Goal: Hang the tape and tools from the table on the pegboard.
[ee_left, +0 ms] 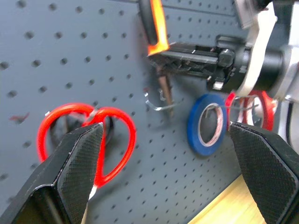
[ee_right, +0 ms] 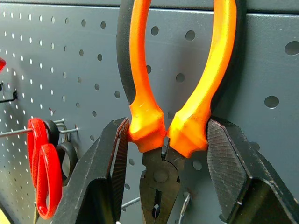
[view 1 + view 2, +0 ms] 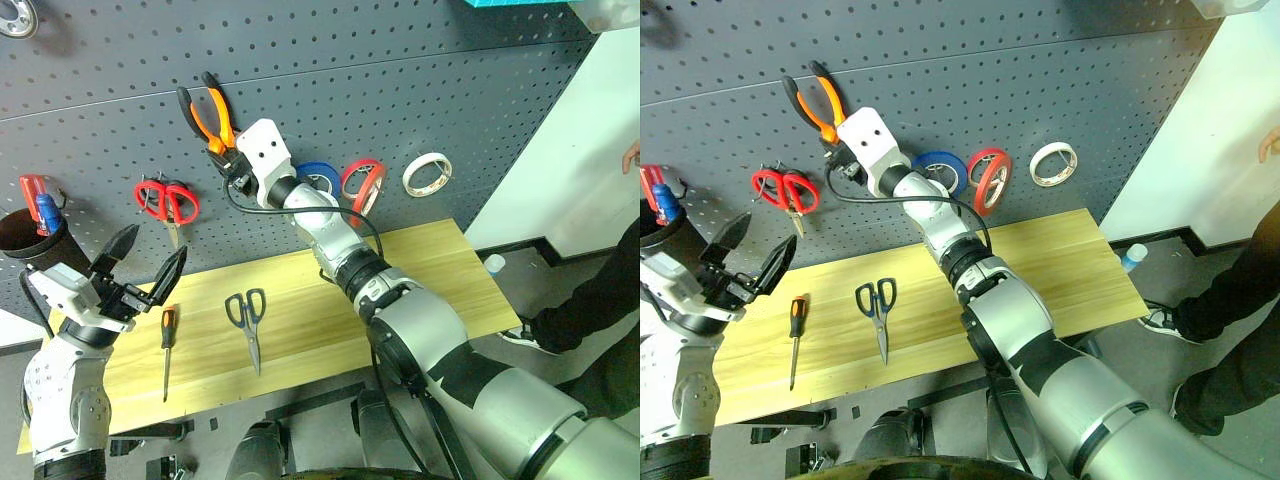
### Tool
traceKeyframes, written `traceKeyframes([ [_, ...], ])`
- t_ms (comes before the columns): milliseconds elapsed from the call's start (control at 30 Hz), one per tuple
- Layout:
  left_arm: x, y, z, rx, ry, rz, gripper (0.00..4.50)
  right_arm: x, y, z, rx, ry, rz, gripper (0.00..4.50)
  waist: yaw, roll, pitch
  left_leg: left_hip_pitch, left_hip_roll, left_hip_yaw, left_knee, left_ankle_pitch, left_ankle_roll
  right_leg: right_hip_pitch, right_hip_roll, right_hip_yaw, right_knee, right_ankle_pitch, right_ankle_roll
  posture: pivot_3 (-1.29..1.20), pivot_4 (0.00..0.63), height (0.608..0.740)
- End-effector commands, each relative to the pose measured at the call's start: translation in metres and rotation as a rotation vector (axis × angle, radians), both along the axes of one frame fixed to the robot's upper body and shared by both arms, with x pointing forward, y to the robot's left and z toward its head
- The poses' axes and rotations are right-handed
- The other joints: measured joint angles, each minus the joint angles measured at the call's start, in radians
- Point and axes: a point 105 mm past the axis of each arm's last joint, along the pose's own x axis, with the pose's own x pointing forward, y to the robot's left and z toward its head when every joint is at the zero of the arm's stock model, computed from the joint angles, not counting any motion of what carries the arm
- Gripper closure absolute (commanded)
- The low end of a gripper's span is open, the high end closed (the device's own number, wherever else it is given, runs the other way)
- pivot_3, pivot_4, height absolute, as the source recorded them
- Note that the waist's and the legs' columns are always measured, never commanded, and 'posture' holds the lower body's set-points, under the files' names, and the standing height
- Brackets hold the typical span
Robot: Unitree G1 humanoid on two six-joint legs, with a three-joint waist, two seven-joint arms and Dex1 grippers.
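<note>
My right gripper (image 3: 222,152) is opening around the orange-and-black pliers (image 2: 140,70), where the handles meet the head. They are against the dark grey pegboard (image 3: 400,90) with the handles up. Their nose hangs close to a metal hook (image 1: 159,100). The solid red tape (image 3: 371,198) hangs on the pegboard to the right of the gripper. Dark-handled scissors (image 3: 249,322) and the slim screwdriver (image 3: 167,345) lie on the wooden table (image 3: 420,270). My left gripper (image 3: 145,265) stands open and empty above the table's left end, near the screwdriver.
Red-handled scissors (image 3: 167,200), a blue roll (image 3: 318,178) and a white roll (image 3: 427,173) hang on the pegboard. A black cup (image 3: 25,235) with red and blue tools sits at the far left. A person's dark trouser legs are at the right.
</note>
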Motion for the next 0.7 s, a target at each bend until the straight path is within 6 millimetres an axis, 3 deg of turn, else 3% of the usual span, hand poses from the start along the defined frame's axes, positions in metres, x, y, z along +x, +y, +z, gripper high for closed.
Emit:
traceKeyframes([
  [33,0.001,-0.012,0.019,0.025,-0.039,-0.002,0.01,-0.017,0.018,-0.012,0.050,0.032,0.054,1.44,0.000,0.000,0.000,0.000,0.000,0.000,0.000,0.000,0.000,0.000,0.000,0.000,0.000,0.000,0.000,-0.06,0.119,0.738],
  [167,0.003,-0.023,0.028,0.027,-0.038,-0.002,0.01,-0.018,0.016,-0.018,0.047,0.040,0.056,0.11,0.001,0.000,0.000,0.000,0.000,0.000,0.000,0.000,0.000,0.000,0.000,0.000,0.000,0.000,0.000,-0.06,0.116,0.738],
  [200,0.003,-0.024,0.029,0.027,-0.036,-0.001,0.01,-0.017,0.015,-0.018,0.048,0.040,0.056,0.02,0.001,0.000,0.000,0.001,0.000,0.000,0.000,0.000,0.000,0.001,0.000,0.000,0.000,0.000,0.000,-0.06,0.115,0.738],
  [367,0.008,-0.030,0.036,0.031,-0.023,-0.002,0.01,-0.019,0.010,-0.014,0.058,-0.011,0.044,0.02,0.000,0.000,0.000,0.001,0.000,0.000,0.000,0.000,0.000,0.001,0.000,0.000,0.001,0.001,-0.001,-0.06,0.115,0.738],
  [533,0.009,-0.032,0.034,0.050,0.012,0.012,0.01,-0.026,-0.003,0.002,0.075,-0.173,0.031,0.02,-0.001,0.000,0.000,0.001,0.000,0.000,0.000,0.000,0.000,0.001,0.001,0.000,-0.001,0.001,-0.001,-0.06,0.114,0.738],
  [700,0.005,-0.026,0.026,0.068,0.066,0.048,0.01,-0.054,-0.019,-0.002,-0.004,-0.340,0.094,0.02,0.000,-0.001,-0.001,0.000,0.000,0.000,-0.001,0.000,0.000,0.001,0.000,0.000,-0.004,0.001,-0.001,-0.07,0.115,0.738],
])
